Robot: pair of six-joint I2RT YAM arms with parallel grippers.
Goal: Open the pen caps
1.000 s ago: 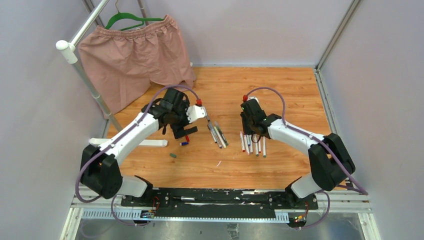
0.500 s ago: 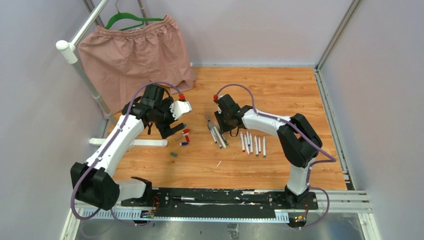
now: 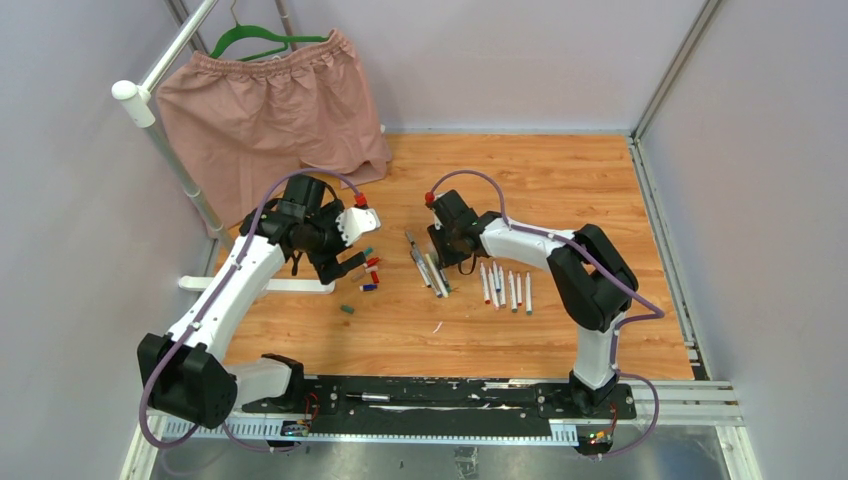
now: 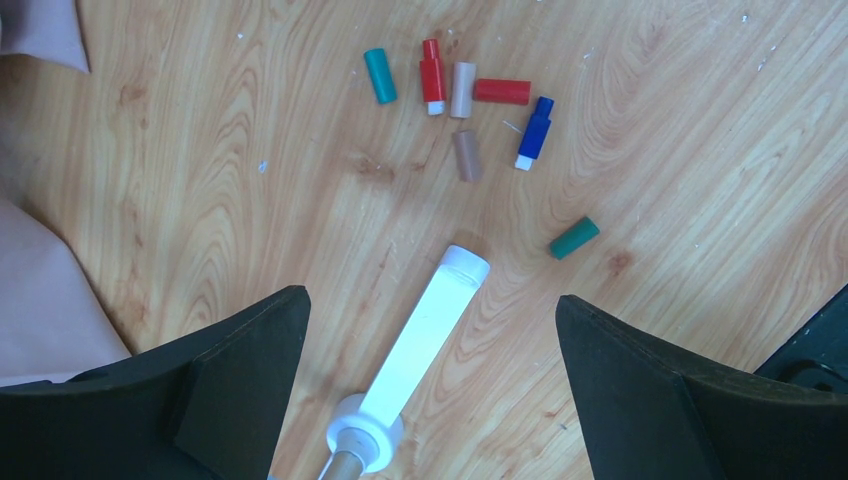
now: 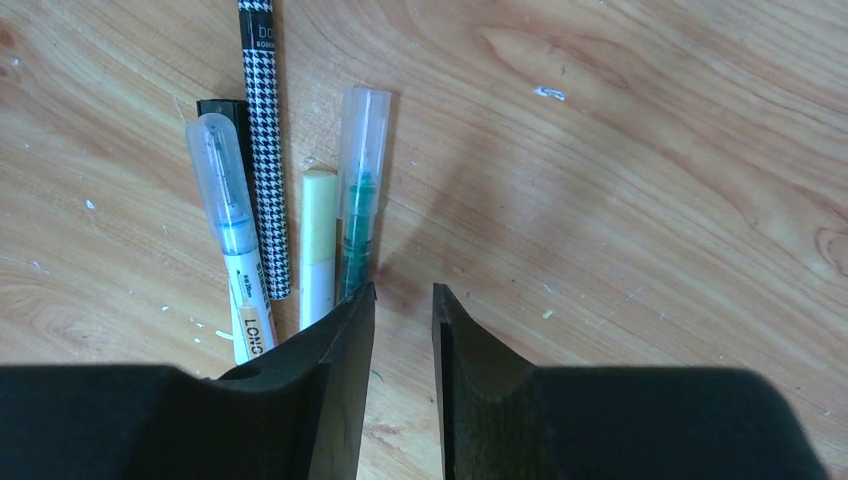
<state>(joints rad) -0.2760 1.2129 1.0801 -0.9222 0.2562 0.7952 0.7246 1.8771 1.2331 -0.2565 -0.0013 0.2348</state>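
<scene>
Several loose pen caps [image 4: 463,90], red, teal, cream, tan, blue and green, lie on the wooden floor; they also show in the top view [image 3: 368,268]. My left gripper [image 4: 430,298] hangs wide open and empty above them [image 3: 345,262]. A group of capped pens [image 5: 360,180] lies just ahead of my right gripper [image 5: 403,290], among them two with clear caps, a cream one and a houndstooth one. The right jaws stand only a narrow gap apart with nothing between them. In the top view the right gripper [image 3: 450,260] is at this pen group [image 3: 430,268].
A row of pens [image 3: 505,288] lies to the right of the group. A long white bar [image 4: 425,335] lies under my left gripper. A green cap [image 3: 347,310] lies apart, nearer the bases. Pink shorts [image 3: 260,110] hang on a rack at the back left.
My right arm swung left from the right row of pens to the left group. My left arm drew back to the left a little, still above the caps.
</scene>
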